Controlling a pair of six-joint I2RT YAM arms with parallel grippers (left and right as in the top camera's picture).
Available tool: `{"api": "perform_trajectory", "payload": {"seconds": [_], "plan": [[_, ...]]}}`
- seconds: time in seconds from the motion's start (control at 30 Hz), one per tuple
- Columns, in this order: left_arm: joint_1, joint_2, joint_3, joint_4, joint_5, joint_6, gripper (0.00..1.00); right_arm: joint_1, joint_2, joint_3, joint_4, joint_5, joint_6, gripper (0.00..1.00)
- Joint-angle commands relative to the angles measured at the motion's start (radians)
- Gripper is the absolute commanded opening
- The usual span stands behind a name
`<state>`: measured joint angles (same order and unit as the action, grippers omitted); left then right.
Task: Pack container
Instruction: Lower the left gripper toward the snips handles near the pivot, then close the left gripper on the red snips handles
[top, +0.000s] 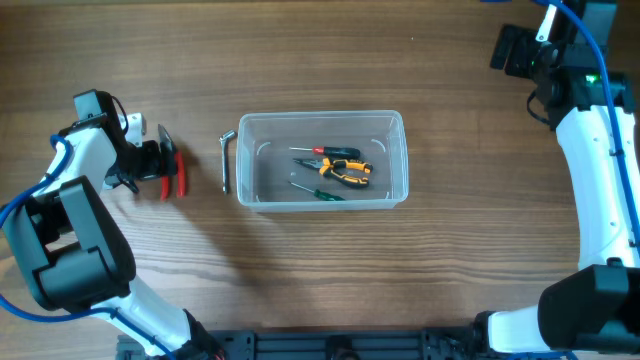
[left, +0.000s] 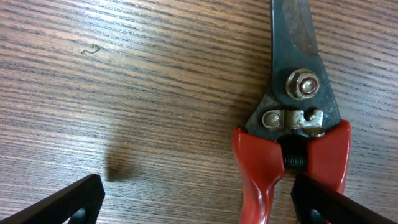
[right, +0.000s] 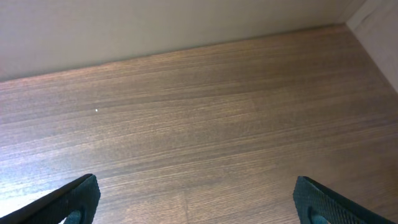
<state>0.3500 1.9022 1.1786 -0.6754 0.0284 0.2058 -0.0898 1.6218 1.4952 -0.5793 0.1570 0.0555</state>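
The clear plastic container (top: 320, 117) stands mid-table. It holds orange-and-black pliers (top: 346, 171), a red-handled screwdriver (top: 326, 151) and a green-handled screwdriver (top: 318, 192). Red-handled snips (top: 174, 167) lie on the table at the far left. My left gripper (top: 150, 160) is low over them. In the left wrist view the left gripper (left: 199, 205) is open, with one red handle of the snips (left: 292, 124) between the fingers and the right finger over the other handle. My right gripper (top: 515, 48) is at the far right back, and the right wrist view shows it (right: 196, 199) open and empty above bare wood.
A metal wrench lies just left of the container. A wall edge (right: 186, 25) runs along the back of the table in the right wrist view.
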Motion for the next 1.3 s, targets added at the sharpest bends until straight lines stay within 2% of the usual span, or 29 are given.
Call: {"api": "perform_trajectory", "payload": {"seconds": [0.0,0.57,1.27], "plan": [[-0.001,0.011,0.011,0.003,0.020,0.027,0.99,0.001,-0.005,0.011,0.003,-0.008,-0.003,1.00],[-0.073,0.011,0.011,-0.013,0.019,0.026,1.00,0.001,-0.005,0.011,0.003,-0.008,-0.003,1.00],[-0.073,0.011,0.011,0.008,0.020,0.002,1.00,0.001,-0.005,0.011,0.003,-0.008,-0.003,1.00]]}}
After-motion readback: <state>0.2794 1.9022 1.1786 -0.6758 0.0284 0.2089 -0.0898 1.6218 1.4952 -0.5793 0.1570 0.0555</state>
